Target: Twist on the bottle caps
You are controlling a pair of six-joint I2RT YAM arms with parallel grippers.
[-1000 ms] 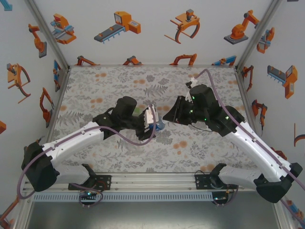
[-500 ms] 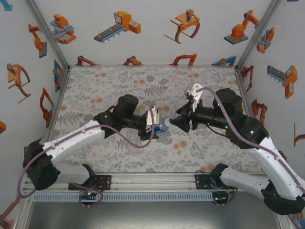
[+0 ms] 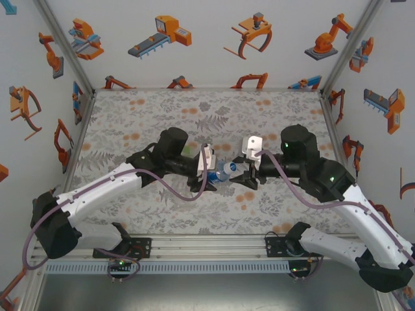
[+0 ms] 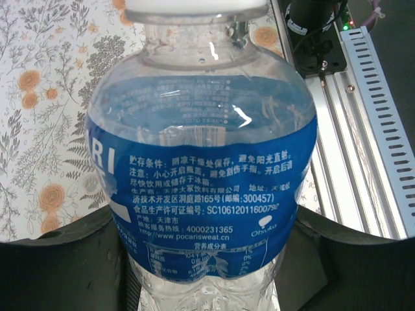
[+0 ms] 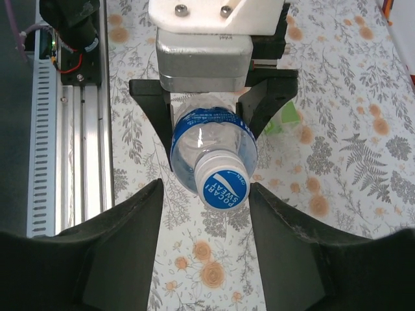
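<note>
Cap [image 4: 194, 6] cropped; bottle [image 4: 201, 162] base hidden

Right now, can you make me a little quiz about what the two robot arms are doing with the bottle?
1. True or false: the left gripper is holding the blue-labelled bottle by its body.
2. Pick one. Where is the white cap? A: sitting on the bottle's neck. B: pinched in a gripper far from the bottle. C: squashed under the bottle.
3. In one word: are the jaws of the right gripper open or shut?

Key
1. True.
2. A. The cap faces the right gripper.
3. Open, with one finger on each side of the cap.
</note>
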